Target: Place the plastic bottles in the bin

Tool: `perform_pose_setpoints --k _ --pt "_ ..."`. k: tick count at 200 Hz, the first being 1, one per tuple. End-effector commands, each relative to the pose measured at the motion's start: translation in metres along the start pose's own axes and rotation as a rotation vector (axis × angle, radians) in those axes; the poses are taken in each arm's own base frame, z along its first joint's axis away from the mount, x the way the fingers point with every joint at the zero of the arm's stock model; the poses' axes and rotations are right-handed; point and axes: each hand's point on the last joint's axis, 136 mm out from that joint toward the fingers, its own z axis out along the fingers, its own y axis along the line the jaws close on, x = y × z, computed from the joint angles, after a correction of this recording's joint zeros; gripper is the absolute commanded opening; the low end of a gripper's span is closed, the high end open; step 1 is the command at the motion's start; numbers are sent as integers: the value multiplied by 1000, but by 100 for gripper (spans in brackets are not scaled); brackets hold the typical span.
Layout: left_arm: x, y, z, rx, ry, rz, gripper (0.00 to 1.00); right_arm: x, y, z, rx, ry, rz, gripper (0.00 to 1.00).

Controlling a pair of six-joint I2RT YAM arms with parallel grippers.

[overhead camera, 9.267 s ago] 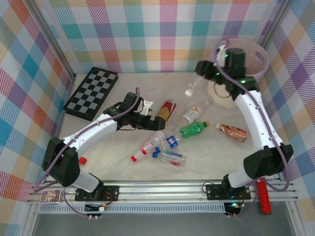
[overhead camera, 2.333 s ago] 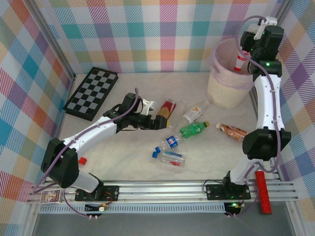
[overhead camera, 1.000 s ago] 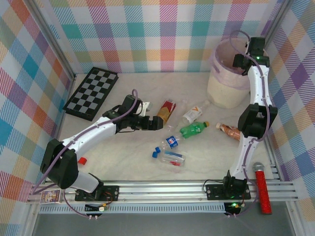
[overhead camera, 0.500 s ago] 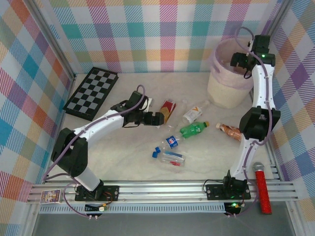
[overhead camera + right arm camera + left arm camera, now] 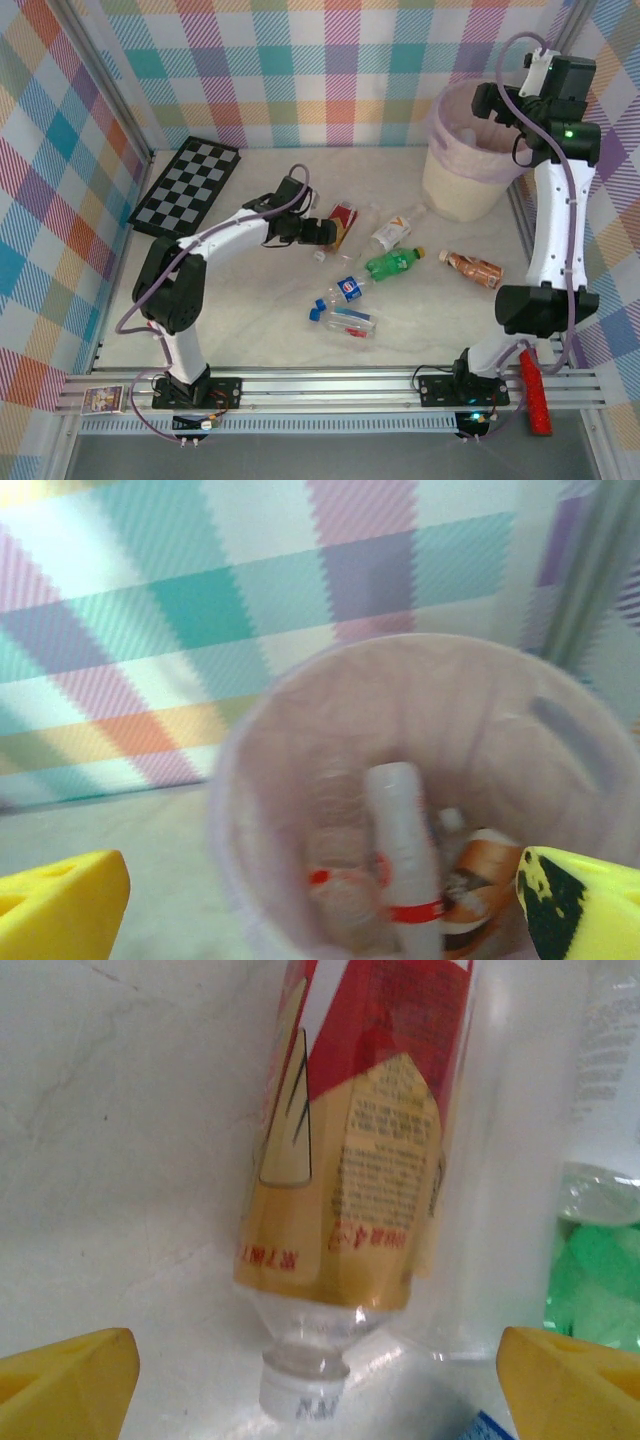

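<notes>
Right hand [image 5: 320,908] lifted above bin [image 5: 450,195], open; left hand [image 5: 318,1385] open astride red-gold-label bottle [image 5: 350,1160]; Pepsi bottle [image 5: 347,289] nearby

The left hand [image 5: 318,1385] has yellow fingers [image 5: 70,1380]; before it a clear bottle [image 5: 350,1160] with red and gold label, beside a green bottle [image 5: 595,1280].

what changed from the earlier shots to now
The right gripper carried a bottle over the bin, let it go and now hangs open above the bottles inside. A red-capped bottle is gone from the table. The left gripper moved lower, its open jaws either side of the red-and-yellow bottle at its cap end. The green bottle, brown bottle, blue-label bottle and checkerboard stayed put.
</notes>
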Motion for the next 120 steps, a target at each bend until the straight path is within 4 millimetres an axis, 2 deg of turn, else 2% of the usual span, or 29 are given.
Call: perform_pose_setpoints --k 1,29,64,90,120 --pt "-15 4 6 -22 -12 28 90 25 46 -29 -223 103 115 99" --pt "-17 7 19 -39 13 54 90 50 84 -61 -403 182 194 99" --pt "-16 12 35 -51 39 59 90 74 112 -92 -560 235 277 99" --pt "-12 16 44 -60 59 58 90 91 120 -105 -612 266 322 99" --pt "-4 18 56 -49 86 49 90 112 118 -106 -602 312 356 99"
